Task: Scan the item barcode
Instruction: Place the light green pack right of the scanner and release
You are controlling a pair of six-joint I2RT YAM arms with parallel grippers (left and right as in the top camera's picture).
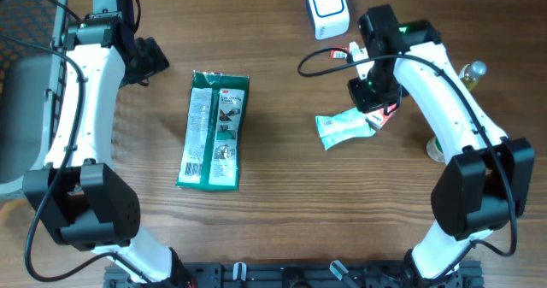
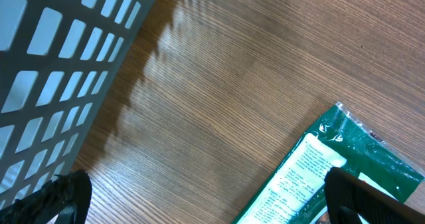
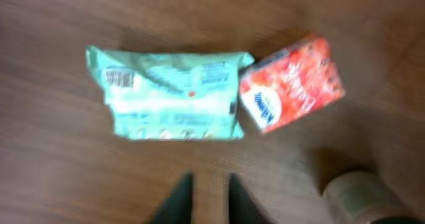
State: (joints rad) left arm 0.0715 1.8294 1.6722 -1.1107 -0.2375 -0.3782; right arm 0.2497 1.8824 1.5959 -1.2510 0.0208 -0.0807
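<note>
Trouble looks likeliest around the right hand (image 3: 211, 187), which hangs well above the counter (image 1: 282, 194) with its two fingers parted only a sliver and nothing between them. Right in front of it, in the middle of the blurred right wrist view, lies the mint-green packet (image 3: 171, 92), flat, with its barcode (image 3: 119, 77) face up at the left end. A red packet (image 3: 292, 83) lies tilted against its right end, touching it.

With so narrow a gap, the hand seems to me ill set to take the packet. Lowered like that, it could just press on the film or shove it along the wood. If it widens and closes near the right end, it may pinch or drag the red packet too. A grip over the left end would cover the code.

The film looks slick and soft, so it could sag or slip on the way to the white scanner (image 1: 327, 8) at the top of the overhead view. A pale jar (image 3: 355, 197) in the lower right corner stands near enough for the arm to knock.

The left hand (image 1: 154, 59), upper left in the overhead view, is spread wide and empty, near the green pack (image 1: 214, 130).
</note>
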